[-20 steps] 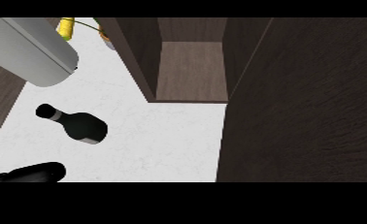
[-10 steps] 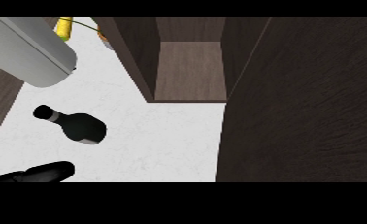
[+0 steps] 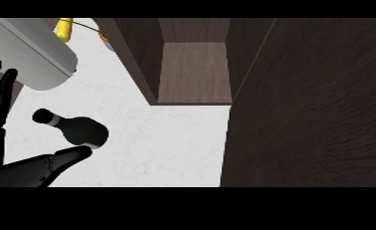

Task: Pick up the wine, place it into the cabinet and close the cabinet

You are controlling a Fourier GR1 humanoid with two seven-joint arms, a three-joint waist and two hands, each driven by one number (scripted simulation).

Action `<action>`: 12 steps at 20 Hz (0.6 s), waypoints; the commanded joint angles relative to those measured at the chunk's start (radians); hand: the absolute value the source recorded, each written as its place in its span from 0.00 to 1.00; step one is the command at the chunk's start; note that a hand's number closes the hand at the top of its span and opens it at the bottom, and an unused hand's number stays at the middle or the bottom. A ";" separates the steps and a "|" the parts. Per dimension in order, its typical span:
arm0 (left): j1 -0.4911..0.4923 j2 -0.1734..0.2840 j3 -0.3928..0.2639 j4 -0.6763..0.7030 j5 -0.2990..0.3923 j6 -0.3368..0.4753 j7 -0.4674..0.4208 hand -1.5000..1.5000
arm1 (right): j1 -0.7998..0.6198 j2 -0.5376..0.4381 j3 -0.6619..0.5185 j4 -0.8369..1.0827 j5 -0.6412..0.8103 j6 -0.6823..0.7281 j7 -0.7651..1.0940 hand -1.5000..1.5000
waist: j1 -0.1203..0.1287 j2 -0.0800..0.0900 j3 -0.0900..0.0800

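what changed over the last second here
The black hand at the lower left has slid further in toward the wine bottle, its fingertips now at the bottle's base, not gripping it. The bottle, the open cabinet and its door have not moved.

One dark wine bottle [image 3: 79, 129] stands on the white counter [image 3: 169, 144]. One open cabinet [image 3: 195, 69] shows, with one dark door [image 3: 301, 109] at the right. One black hand [image 3: 40, 167] is in view. One grey cylinder [image 3: 33, 55] and one yellow object [image 3: 64, 29] sit at the upper left.
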 commanded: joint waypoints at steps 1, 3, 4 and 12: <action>0.087 -0.043 0.020 0.084 0.023 -0.017 -0.148 0.00 | 0.071 -0.017 -0.100 -0.078 -0.147 0.053 -0.014 0.00 | -0.004 0.000 0.000; 0.119 -0.050 0.043 0.133 0.008 -0.020 -0.215 0.00 | 0.010 -0.012 -0.107 -0.009 -0.128 0.050 -0.020 0.00 | 0.002 0.001 0.000; 0.118 -0.045 0.085 0.144 0.031 -0.023 -0.234 0.00 | 0.073 0.015 -0.048 -0.043 -0.092 0.063 -0.031 0.00 | 0.000 0.000 0.000; 0.197 -0.097 0.155 0.324 0.123 -0.071 -0.492 0.00 | 0.168 0.009 -0.098 -0.090 -0.168 0.148 -0.045 0.00 | -0.005 -0.001 0.000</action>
